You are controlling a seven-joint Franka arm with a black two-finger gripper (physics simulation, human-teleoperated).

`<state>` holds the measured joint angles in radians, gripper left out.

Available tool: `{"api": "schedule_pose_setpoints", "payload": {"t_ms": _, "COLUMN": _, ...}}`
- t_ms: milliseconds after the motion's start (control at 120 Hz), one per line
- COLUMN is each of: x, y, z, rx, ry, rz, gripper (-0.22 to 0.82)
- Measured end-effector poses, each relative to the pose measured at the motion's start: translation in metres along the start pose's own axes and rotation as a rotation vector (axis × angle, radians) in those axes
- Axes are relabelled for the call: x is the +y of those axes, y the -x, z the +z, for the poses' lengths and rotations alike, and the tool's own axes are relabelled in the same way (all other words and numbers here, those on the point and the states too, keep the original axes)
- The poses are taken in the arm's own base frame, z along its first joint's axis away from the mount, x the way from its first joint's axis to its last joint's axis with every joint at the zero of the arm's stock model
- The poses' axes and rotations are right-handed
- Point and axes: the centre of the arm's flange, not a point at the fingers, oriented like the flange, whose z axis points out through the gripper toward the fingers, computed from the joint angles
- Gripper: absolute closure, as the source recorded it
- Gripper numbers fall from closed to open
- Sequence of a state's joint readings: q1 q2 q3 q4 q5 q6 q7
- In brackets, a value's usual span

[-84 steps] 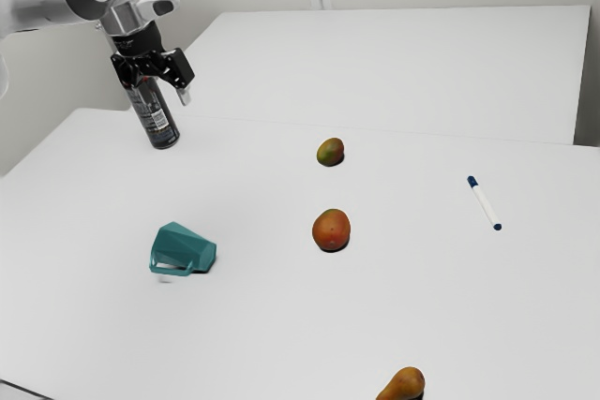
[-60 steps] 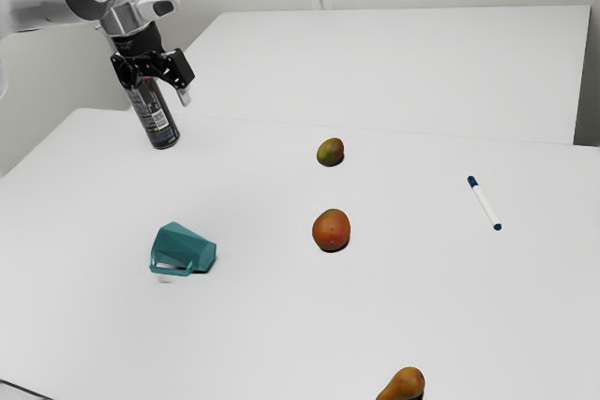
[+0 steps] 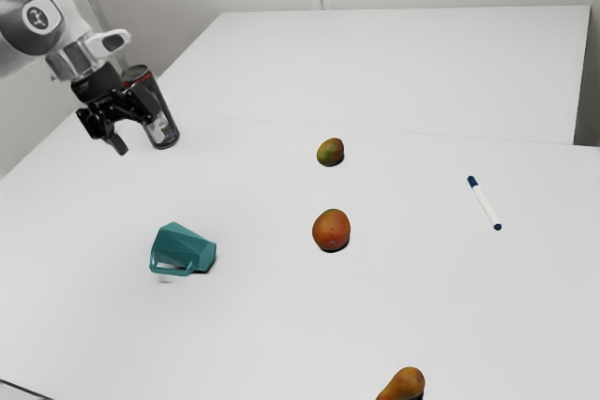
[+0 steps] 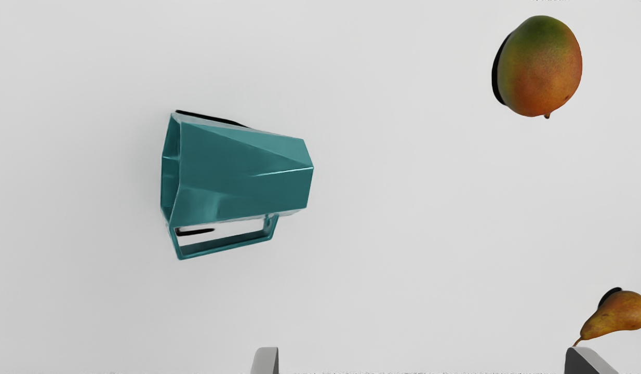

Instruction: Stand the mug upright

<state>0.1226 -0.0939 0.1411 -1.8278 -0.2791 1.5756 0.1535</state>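
My gripper (image 3: 138, 126) hangs above the table at the exterior view's upper left, well apart from the mug. In the wrist view the gripper (image 4: 422, 358) is open, its two tips wide apart with nothing held between them. The teal faceted mug (image 3: 183, 249) lies on its side on the table, handle low and toward the camera side. Seen from my hand, the mug (image 4: 242, 174) shows its open mouth at one end, its narrower base at the other and its angular handle along one side.
A dark can (image 3: 161, 124) stands close behind the gripper. A small mango (image 3: 330, 152), a larger mango (image 3: 331, 229), a pear (image 3: 404, 384) and a blue-capped marker (image 3: 484, 203) lie on the white table (image 3: 253, 344).
My hand has moved toward the exterior view's left and slightly lower, tilting as it went, so more of the can shows. The mug and fruit have stayed put.
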Motion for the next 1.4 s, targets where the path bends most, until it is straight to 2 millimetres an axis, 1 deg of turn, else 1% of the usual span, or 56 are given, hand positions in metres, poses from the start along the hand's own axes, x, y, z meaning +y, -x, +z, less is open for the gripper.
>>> {"api": "schedule_pose_setpoints", "payload": {"t_ms": 92, "x": -0.055, "y": 0.005, "z": 0.008, "rx": -0.01, "ry": 0.081, "rz": -0.073, "gripper": 0.0}}
{"api": "schedule_pose_setpoints", "payload": {"t_ms": 125, "x": -0.071, "y": 0.002, "z": 0.015, "rx": -0.02, "ry": 0.107, "rz": -0.09, "gripper": 0.0}}
{"api": "schedule_pose_setpoints", "payload": {"t_ms": 158, "x": -0.083, "y": 0.001, "z": 0.021, "rx": -0.025, "ry": 0.128, "rz": -0.098, "gripper": 0.0}}
{"api": "schedule_pose_setpoints", "payload": {"t_ms": 233, "x": -0.1, "y": 0.0, "z": 0.029, "rx": -0.019, "ry": 0.163, "rz": -0.093, "gripper": 0.0}}
{"api": "schedule_pose_setpoints", "payload": {"t_ms": 267, "x": -0.106, "y": 0.0, "z": 0.038, "rx": -0.018, "ry": 0.18, "rz": -0.09, "gripper": 0.0}}
{"api": "schedule_pose_setpoints", "payload": {"t_ms": 333, "x": -0.117, "y": 0.002, "z": 0.056, "rx": -0.019, "ry": 0.212, "rz": -0.085, "gripper": 0.0}}
{"api": "schedule_pose_setpoints", "payload": {"t_ms": 425, "x": -0.132, "y": 0.007, "z": 0.092, "rx": -0.02, "ry": 0.274, "rz": -0.091, "gripper": 0.0}}
{"api": "schedule_pose_setpoints", "payload": {"t_ms": 517, "x": -0.148, "y": 0.003, "z": 0.117, "rx": 0.0, "ry": 0.326, "rz": -0.093, "gripper": 0.0}}
{"api": "schedule_pose_setpoints", "payload": {"t_ms": 575, "x": -0.151, "y": -0.002, "z": 0.125, "rx": 0.018, "ry": 0.346, "rz": -0.075, "gripper": 0.0}}
{"api": "schedule_pose_setpoints", "payload": {"t_ms": 692, "x": -0.146, "y": -0.016, "z": 0.15, "rx": 0.032, "ry": 0.385, "rz": -0.019, "gripper": 0.0}}
{"api": "schedule_pose_setpoints", "payload": {"t_ms": 775, "x": -0.152, "y": -0.022, "z": 0.168, "rx": 0.04, "ry": 0.419, "rz": -0.001, "gripper": 0.0}}
{"api": "schedule_pose_setpoints", "payload": {"t_ms": 883, "x": -0.163, "y": -0.02, "z": 0.184, "rx": 0.051, "ry": 0.448, "rz": 0.018, "gripper": 0.0}}
{"api": "schedule_pose_setpoints", "payload": {"t_ms": 933, "x": -0.164, "y": -0.02, "z": 0.187, "rx": 0.057, "ry": 0.453, "rz": 0.035, "gripper": 0.0}}
{"api": "schedule_pose_setpoints", "payload": {"t_ms": 1033, "x": -0.167, "y": -0.02, "z": 0.202, "rx": 0.059, "ry": 0.477, "rz": 0.057, "gripper": 0.0}}
{"api": "schedule_pose_setpoints", "payload": {"t_ms": 1108, "x": -0.167, "y": -0.02, "z": 0.209, "rx": 0.07, "ry": 0.498, "rz": 0.075, "gripper": 0.0}}
{"api": "schedule_pose_setpoints", "payload": {"t_ms": 1233, "x": -0.167, "y": -0.014, "z": 0.222, "rx": 0.076, "ry": 0.532, "rz": 0.098, "gripper": 0.0}}
{"api": "schedule_pose_setpoints", "payload": {"t_ms": 1267, "x": -0.167, "y": -0.013, "z": 0.224, "rx": 0.078, "ry": 0.538, "rz": 0.106, "gripper": 0.04}}
{"api": "schedule_pose_setpoints", "payload": {"t_ms": 1292, "x": -0.166, "y": -0.013, "z": 0.225, "rx": 0.079, "ry": 0.542, "rz": 0.112, "gripper": 0.09}}
{"api": "schedule_pose_setpoints", "payload": {"t_ms": 1400, "x": -0.166, "y": -0.012, "z": 0.226, "rx": 0.091, "ry": 0.549, "rz": 0.141, "gripper": 0.38}}
